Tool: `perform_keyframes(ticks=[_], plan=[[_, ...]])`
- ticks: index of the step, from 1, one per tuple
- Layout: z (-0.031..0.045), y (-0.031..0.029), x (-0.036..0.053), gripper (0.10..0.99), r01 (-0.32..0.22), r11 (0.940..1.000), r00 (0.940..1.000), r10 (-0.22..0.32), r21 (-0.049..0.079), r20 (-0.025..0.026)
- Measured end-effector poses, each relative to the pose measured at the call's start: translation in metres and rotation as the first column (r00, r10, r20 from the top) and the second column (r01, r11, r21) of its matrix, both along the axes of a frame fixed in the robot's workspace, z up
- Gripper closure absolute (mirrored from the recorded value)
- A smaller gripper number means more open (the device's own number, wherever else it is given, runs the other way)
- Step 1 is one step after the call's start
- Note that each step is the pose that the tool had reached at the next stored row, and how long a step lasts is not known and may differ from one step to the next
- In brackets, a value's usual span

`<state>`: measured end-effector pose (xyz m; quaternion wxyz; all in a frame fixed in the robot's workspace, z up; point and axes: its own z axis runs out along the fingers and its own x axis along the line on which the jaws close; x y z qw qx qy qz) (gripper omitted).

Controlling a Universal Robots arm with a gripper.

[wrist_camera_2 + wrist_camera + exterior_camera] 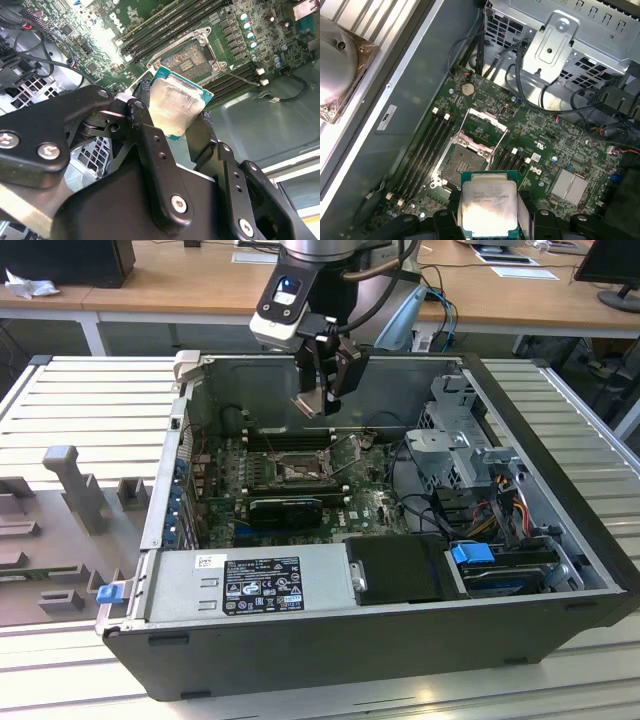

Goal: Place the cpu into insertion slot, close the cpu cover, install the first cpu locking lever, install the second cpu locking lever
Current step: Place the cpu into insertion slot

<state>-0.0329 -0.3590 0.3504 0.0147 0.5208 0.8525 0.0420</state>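
- The black two-fingered gripper (pixel 318 400) on the arm hangs over the open black computer case (pixel 350 640), at its far side in the exterior view.
- Its claw is clamped narrowly on the small flat square cpu (pixel 489 207) with a silvery-beige metal face and a green edge. A finger presses each of two opposite edges, as both wrist views show (pixel 176 107).
- The cpu is in the air above the green motherboard (pixel 560 150), touching nothing but the fingers.
- The square dark insertion slot (pixel 462 162) with a silvery rim lies bare below and just beyond the chip. In the exterior view it sits nearer the camera than the gripper (pixel 297 468).
- The thin silvery cpu cover (pixel 487 120), a frame with a cut-out centre, stands tilted up from the slot's far edge, open.
- Long black memory slots (pixel 422 150) run beside the socket.
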Motion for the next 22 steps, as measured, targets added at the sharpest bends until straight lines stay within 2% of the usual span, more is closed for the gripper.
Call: perform_keyframes(ticks=[15,19,22], plan=[[-0.0025,0.0000,0.0000,0.553,0.024,0.9997,0.9997,-0.024,0.000,0.0001],[-0.0041,0.0000,0.0000,0.553,0.074,0.9973,0.9973,-0.074,0.000,0.0000],[-0.0057,0.0000,0.0000,0.553,0.134,0.9910,0.9910,-0.134,0.000,0.0000]])
